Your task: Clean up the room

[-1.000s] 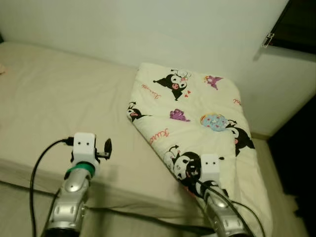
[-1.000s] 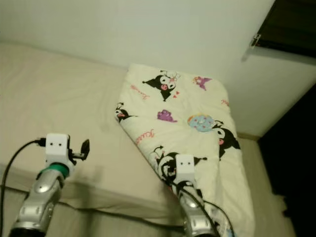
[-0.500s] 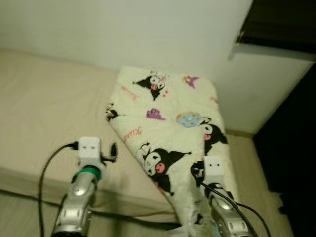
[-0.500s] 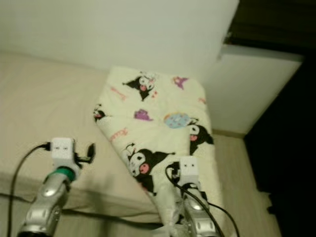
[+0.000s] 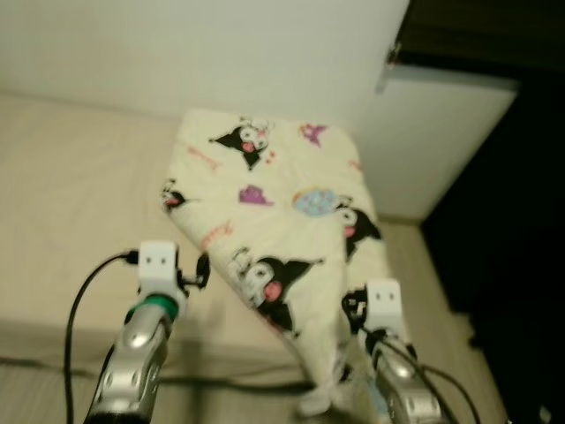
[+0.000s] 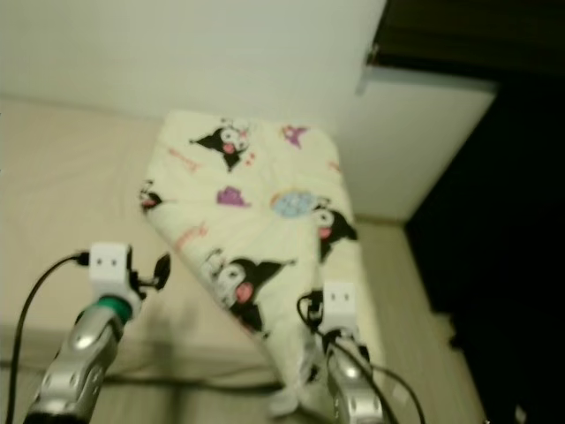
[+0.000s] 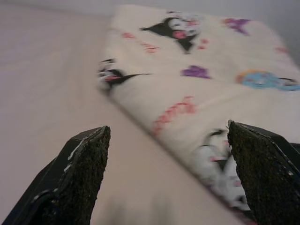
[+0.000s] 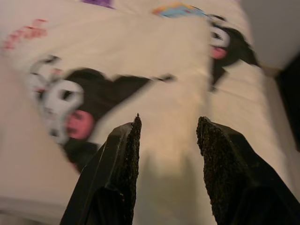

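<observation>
A cream blanket [image 5: 265,190] printed with black cartoon figures lies folded on the right end of the beige bed [image 5: 71,194]. Its near corner [image 5: 318,397] droops over the bed's front edge. My left gripper [image 7: 168,154] is open and hovers over the bare mattress, just left of the blanket's folded edge [image 7: 154,126]. My right gripper [image 8: 168,140] is open too, low over the drooping part of the blanket, with nothing between its fingers [image 8: 124,164]. The right wrist [image 5: 382,303] sits at the blanket's right side.
A white wall [image 5: 221,53] runs behind the bed. A pale panel [image 5: 433,141] stands at the bed's far right corner, under a dark opening [image 5: 477,35]. A narrow strip of beige floor [image 5: 415,265] runs right of the bed, and beyond it is darkness.
The camera has swung right, so bed and blanket sit further left in the picture. The blanket's near corner still hangs over the bed edge beside the right arm.
</observation>
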